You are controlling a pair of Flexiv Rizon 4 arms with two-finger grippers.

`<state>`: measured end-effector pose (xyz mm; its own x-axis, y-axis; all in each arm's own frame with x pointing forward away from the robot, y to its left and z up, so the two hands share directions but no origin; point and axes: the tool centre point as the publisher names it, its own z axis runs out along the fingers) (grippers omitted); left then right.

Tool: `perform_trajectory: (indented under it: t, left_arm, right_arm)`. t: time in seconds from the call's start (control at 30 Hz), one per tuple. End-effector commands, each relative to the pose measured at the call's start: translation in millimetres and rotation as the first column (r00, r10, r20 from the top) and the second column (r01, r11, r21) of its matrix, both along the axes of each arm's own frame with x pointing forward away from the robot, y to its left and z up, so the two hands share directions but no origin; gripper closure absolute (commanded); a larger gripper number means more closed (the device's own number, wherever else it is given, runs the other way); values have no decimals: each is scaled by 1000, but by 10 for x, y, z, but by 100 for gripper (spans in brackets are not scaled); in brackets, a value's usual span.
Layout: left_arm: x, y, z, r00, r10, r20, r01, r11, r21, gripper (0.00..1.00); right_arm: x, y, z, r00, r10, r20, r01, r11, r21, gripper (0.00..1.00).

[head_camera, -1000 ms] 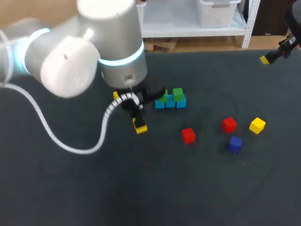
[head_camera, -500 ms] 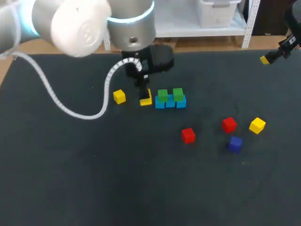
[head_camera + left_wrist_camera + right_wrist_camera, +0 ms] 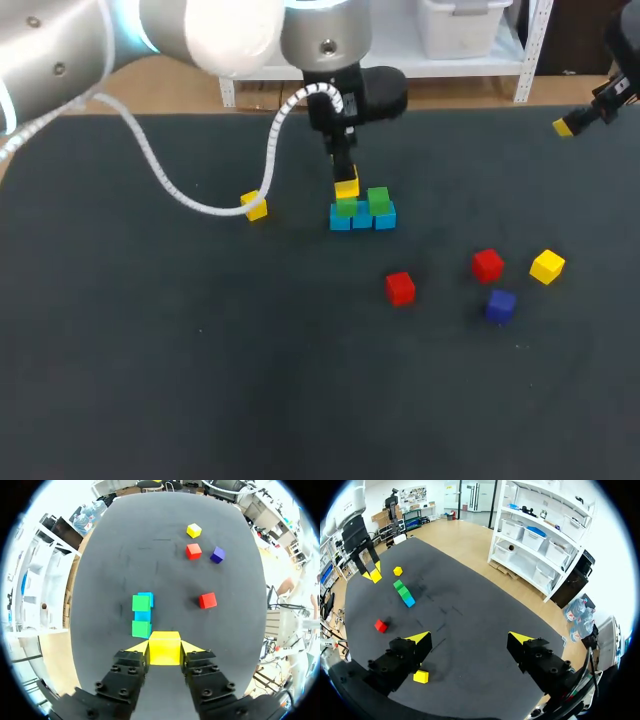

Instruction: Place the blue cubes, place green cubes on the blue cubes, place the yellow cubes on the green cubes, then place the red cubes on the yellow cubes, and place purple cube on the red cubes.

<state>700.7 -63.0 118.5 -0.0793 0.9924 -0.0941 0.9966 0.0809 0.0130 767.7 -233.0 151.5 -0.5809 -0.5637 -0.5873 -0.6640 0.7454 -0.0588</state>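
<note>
Three light blue cubes lie in a row at mid-table, with two green cubes on top of them. My left gripper is shut on a yellow cube, held just above the left green cube. In the left wrist view the yellow cube sits between the fingers, with the green cubes just ahead. A second yellow cube lies left of the row. My right gripper stands open and empty at the far right edge.
To the right of the row lie two red cubes, a third yellow cube and a purple cube. The dark table mat has nothing else on it.
My left arm carried the yellow cube away from the table's near side and to the right, from beside the row to just above the left green cube. The right arm stayed still.
</note>
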Motion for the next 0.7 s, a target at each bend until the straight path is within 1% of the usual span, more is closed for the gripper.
perform_trajectory:
  t: [0.03,0.17,0.2,0.23,0.3,0.37,0.5,0.7]
  left_arm:
    - [117,-78,-24,999,-14,-39,15,999,34,100]
    - [138,-123,-88,997,-53,-50,55,998,34,100]
    - [141,-135,-104,996,-80,-42,81,997,19,100]
    - [138,-143,-124,995,-86,-56,87,996,19,100]
    - [160,-149,-190,995,-87,-39,88,996,29,100]
    - [177,-153,-245,996,-85,-40,86,996,30,100]
    - [240,-145,-336,996,-83,-39,85,995,53,100]
    - [368,-179,-360,996,-81,-24,82,995,51,100]
  right_arm:
    - [15,-3,-3,1000,3,-2,-3,1000,2,0]
    - [15,-3,-3,1000,3,-2,-3,1000,2,0]
    - [15,-3,-3,1000,3,-2,-3,1000,2,0]
    - [15,-3,-3,1000,3,-2,-3,1000,2,0]
    - [15,-3,-3,1000,3,-2,-3,1000,2,0]
    - [15,-3,-3,1000,3,-2,-3,1000,2,0]
    - [15,-3,-3,1000,3,-2,-3,1000,2,0]
    - [15,-3,-3,1000,3,-2,-3,1000,2,0]
